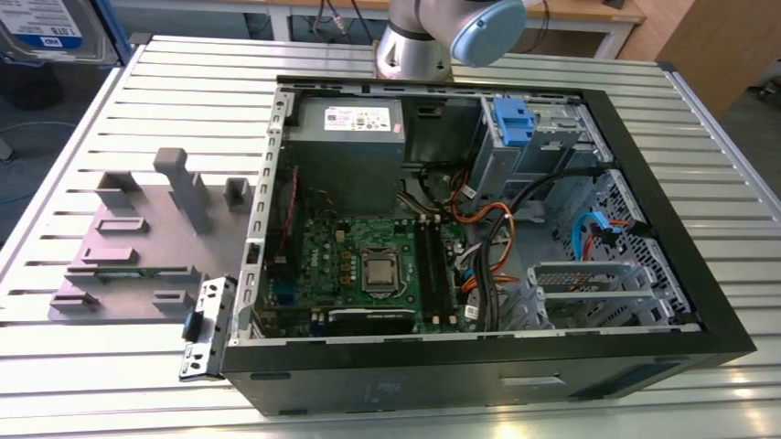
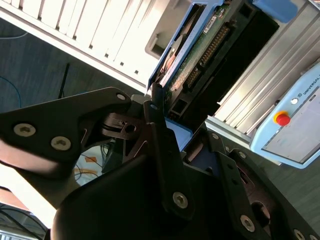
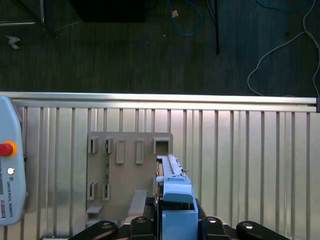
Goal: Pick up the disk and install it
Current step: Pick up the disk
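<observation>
Fingers [image 2: 159, 135] pinch the disk [image 2: 200, 55] by its edges, so the gripper [image 2: 172, 117] is closed on it. The second wrist view shows the disk's green circuit-board side and blue carrier bracket. In the first wrist view the disk [image 3: 172, 175] is edge-on, clear of the table [image 3: 250, 150] and over the grey fixture plate [image 3: 130, 165]. In the exterior view the labelled face [image 1: 43, 32] shows past the table's far corner on the exterior view's left, well apart from the open computer case [image 1: 427, 384]. Progress: pick-up looks done, with the disk lifted and held. Install not done: the drive cage [image 1: 537, 151] by the case's far wall has no disk in it that I can see, and its blue latch [image 1: 513, 119] is untouched.
</observation>
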Controlling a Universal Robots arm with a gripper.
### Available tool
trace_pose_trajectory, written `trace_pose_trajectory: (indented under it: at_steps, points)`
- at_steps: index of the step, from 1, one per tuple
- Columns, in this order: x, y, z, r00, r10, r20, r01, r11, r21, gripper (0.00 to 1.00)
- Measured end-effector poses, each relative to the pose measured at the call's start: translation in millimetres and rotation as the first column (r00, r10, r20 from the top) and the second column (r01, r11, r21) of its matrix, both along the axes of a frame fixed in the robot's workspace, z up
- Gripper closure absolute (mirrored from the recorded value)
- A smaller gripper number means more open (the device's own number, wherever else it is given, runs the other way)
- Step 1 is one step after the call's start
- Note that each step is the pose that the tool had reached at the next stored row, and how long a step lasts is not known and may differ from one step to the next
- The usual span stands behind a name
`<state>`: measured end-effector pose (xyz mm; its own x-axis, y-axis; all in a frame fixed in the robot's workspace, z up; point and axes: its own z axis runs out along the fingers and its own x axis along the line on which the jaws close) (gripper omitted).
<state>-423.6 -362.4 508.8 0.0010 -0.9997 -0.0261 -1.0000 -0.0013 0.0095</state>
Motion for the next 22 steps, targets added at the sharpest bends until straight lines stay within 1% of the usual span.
trace_pose_trajectory:
  at_steps: [22]
  points:
    - [6.5, -0.1, 0.0, 1.0000, 0.000, 0.0000, 0.000, 1.0000, 0.0000, 0.63]
